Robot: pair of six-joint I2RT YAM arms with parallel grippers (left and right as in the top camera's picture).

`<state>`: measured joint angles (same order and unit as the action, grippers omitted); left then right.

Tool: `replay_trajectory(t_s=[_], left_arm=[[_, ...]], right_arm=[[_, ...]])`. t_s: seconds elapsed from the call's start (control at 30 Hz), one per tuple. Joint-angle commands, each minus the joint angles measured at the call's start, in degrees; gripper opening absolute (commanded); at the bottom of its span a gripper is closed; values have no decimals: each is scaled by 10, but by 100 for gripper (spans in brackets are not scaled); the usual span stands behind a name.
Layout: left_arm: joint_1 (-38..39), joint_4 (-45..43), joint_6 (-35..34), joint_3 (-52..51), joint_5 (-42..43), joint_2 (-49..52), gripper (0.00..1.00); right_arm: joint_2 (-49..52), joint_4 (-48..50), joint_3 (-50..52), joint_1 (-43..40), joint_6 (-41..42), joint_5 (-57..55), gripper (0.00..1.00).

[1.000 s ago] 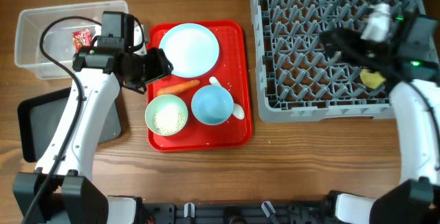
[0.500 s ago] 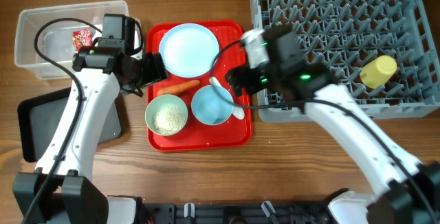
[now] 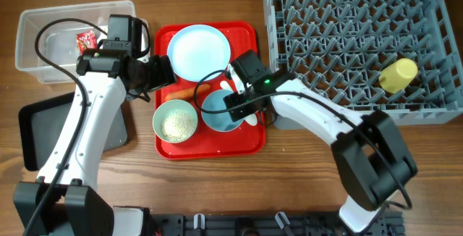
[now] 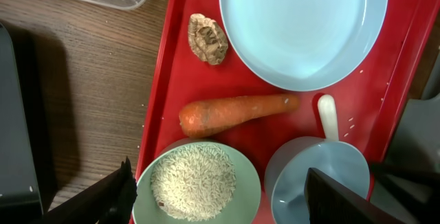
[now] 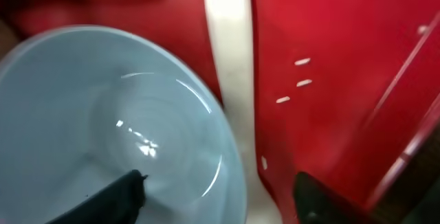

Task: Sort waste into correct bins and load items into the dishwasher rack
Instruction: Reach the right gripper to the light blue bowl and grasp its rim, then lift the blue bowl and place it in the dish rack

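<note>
On the red tray (image 3: 249,33) lie a pale blue plate (image 3: 199,51), an orange carrot (image 3: 189,90), a pale green bowl of rice (image 3: 175,120), a pale blue bowl (image 3: 221,111) and a white spoon (image 3: 251,117). A brownish lump (image 4: 207,38) sits beside the plate. My left gripper (image 4: 218,189) is open and empty above the carrot and the green bowl. My right gripper (image 5: 216,189) is open, one finger over the blue bowl (image 5: 82,114), the other past the spoon (image 5: 234,66). The yellow cup (image 3: 398,74) lies in the grey rack (image 3: 347,19). The tissue is hidden.
A clear tub (image 3: 43,62) at the far left holds the red wrapper (image 3: 86,40). A black tray (image 3: 32,131) lies in front of it, partly under my left arm. The rack stands right of the red tray. Loose rice grains dot the tray.
My right arm has swung from the rack to the red tray, leaving the yellow cup in the rack, and now sits low over the blue bowl. The left arm has hardly moved.
</note>
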<state>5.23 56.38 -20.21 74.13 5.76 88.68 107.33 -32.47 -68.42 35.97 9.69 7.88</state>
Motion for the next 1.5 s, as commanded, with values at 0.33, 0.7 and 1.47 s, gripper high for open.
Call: replay_trajectory(t_s=[0.33, 0.7, 1.47], left_arm=[[-3, -2, 5, 5, -10, -10, 80], [-3, -2, 5, 5, -10, -10, 81], [-3, 9, 5, 5, -9, -10, 81]], right_arm=[[-21, 7, -30, -2, 54, -66, 4], [-193, 39, -83, -78, -47, -320, 4], [-19, 458, -81, -425, -357, -856, 4]])
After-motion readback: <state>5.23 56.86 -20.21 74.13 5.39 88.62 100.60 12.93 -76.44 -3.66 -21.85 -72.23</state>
